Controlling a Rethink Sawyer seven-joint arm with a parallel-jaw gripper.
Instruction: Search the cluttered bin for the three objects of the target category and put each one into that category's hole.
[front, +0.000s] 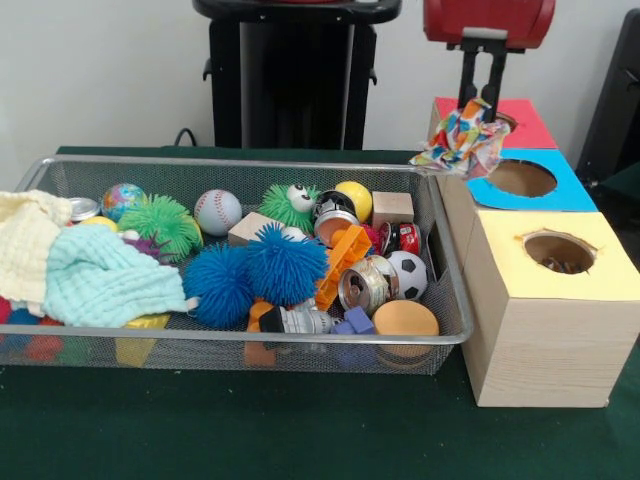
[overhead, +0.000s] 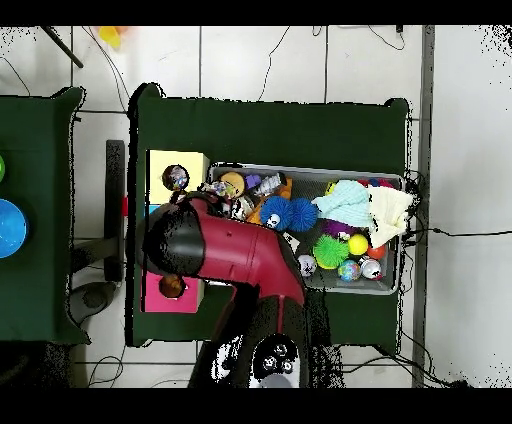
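A: Holding a cloth, that's what I get: the tool is clamped on a multicoloured patterned cloth, which hangs bunched in the air near the boxes. Agree?

B: Yes, fingers closed on the top of the cloth. The cloth droops free in the air, clear of the boxes.

A: Boxes: three wooden ones in a row on the right, red top farthest, blue in the middle, yellow box nearest. Each has a round hole on top.

B: Something dark is inside the yellow hole, too small to name. Bin?

A: Wire mesh bin on the green table, left of the boxes. Packed. Two cloths are at its left end: a pale yellow cloth draped over the left rim, and a mint green cloth just right of it, overlapping.

B: Adding two blue spiky balls near the middle, a green spiky ball, a baseball, a yellow ball, a small soccer ball, a wooden cube at the far right, and a metal can.

A: Overhead view: the red arm covers most of the blue box and a little of the red one; tool hidden there.
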